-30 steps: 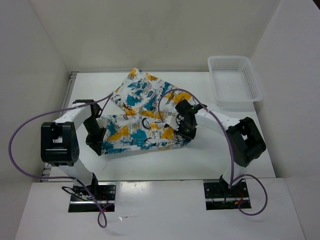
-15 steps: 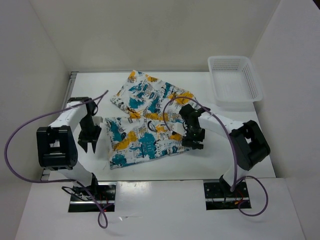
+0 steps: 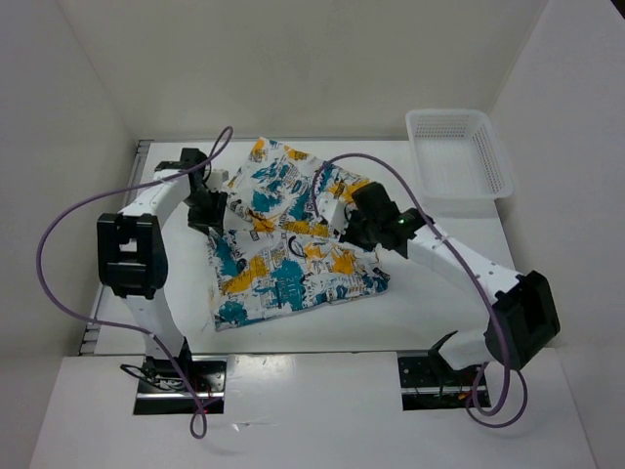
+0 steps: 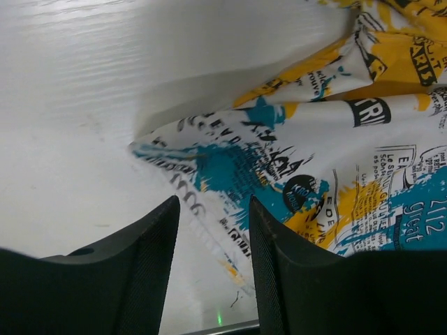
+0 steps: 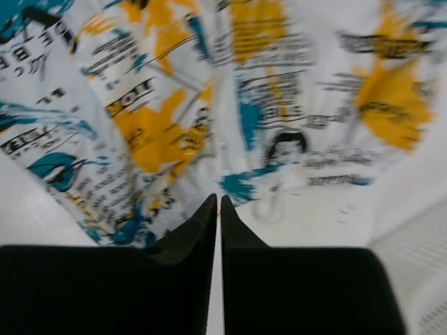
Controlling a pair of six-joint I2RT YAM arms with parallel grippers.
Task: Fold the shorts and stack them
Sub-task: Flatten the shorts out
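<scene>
Between fingers of left gripper (image 4: pixel 213 206), narrow gap: hem of white cloth shorts (image 4: pixel 335 139) w/ teal-yellow-black print. Ahead of right gripper (image 5: pixel 218 199), closed empty: same print.

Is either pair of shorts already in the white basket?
No, the top view shows the near shorts and the far shorts lying on the table, left of the basket.

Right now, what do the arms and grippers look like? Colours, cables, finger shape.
Left arm and right arm: white links, black joint housings, a purple cable looping along each. Left gripper and right gripper: black fingers tapering to the tips.
</scene>
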